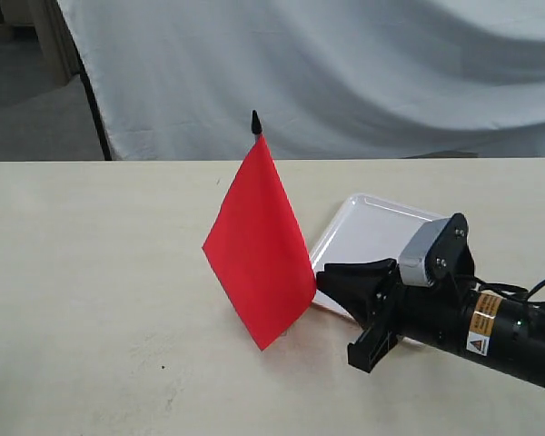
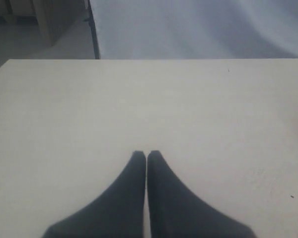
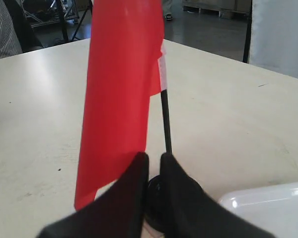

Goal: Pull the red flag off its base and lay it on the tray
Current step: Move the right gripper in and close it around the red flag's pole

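The red flag (image 1: 259,245) stands upright on the table, its black tip (image 1: 255,121) pointing up. The white tray (image 1: 372,227) lies just behind and to the right of it. My right gripper (image 1: 336,318) hovers above the table beside the flag's foot, in front of the tray. In the right wrist view the cloth (image 3: 119,89) and black stick (image 3: 164,114) rise just beyond that gripper (image 3: 155,156). Its jaws stand a narrow gap apart with the round black base (image 3: 156,191) showing between them; nothing is held. My left gripper (image 2: 146,153) is shut and empty over bare table.
A white cloth backdrop (image 1: 345,73) hangs behind the table's far edge. The tray's corner (image 3: 273,203) lies close beside the right fingers. The pale tabletop (image 1: 91,272) stretches to the left of the flag.
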Available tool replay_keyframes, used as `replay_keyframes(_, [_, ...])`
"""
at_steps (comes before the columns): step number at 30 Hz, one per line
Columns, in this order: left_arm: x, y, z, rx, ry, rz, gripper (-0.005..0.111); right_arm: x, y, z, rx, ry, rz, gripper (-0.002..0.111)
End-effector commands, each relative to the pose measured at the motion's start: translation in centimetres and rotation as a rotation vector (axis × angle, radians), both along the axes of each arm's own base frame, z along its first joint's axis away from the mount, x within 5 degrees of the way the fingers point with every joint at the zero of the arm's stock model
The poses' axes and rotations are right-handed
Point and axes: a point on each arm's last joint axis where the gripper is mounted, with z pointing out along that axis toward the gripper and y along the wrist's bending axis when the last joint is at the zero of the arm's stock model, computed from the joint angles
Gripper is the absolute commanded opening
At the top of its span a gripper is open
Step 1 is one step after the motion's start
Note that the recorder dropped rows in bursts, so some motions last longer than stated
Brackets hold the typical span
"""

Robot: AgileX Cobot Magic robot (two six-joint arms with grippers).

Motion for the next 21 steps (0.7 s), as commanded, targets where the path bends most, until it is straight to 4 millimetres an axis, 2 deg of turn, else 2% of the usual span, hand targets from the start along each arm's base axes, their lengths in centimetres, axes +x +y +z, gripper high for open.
replay_keyframes(1, [0.0,0.0,0.0,-0.008,-0.003,-0.003,0.001,0.2,0.0,0.1,0.004,-0.004,-0.008,0.069])
replay_keyframes(2, [0.0,0.0,0.0,-0.008,-0.003,-0.003,0.001,0.1,0.0,0.1,0.003,-0.004,-0.004,0.099])
replay_keyframes(3, [0.0,0.0,0.0,-0.008,-0.003,-0.003,0.001,0.1,0.0,0.0,-0.001,-0.008,0.003,0.104])
replay_keyframes(8, [0.0,0.0,0.0,-0.008,-0.003,-0.003,0.001,-0.5,0.4,0.1,-0.002,-0.017,0.077,0.104])
replay_keyframes(12, [0.0,0.0,0.0,-0.008,-0.003,-0.003,0.001,-0.2,0.7,0.3,0.005,-0.043,0.062,0.104])
replay_keyframes(14, [0.0,0.0,0.0,-0.008,-0.003,-0.003,0.001,0.5,1.4,0.3,-0.006,-0.049,0.029,0.104])
replay_keyframes(21, [0.0,0.0,0.0,-0.008,-0.003,-0.003,0.001,4.1,5.7,-1.0,-0.021,-0.064,0.055,0.104])
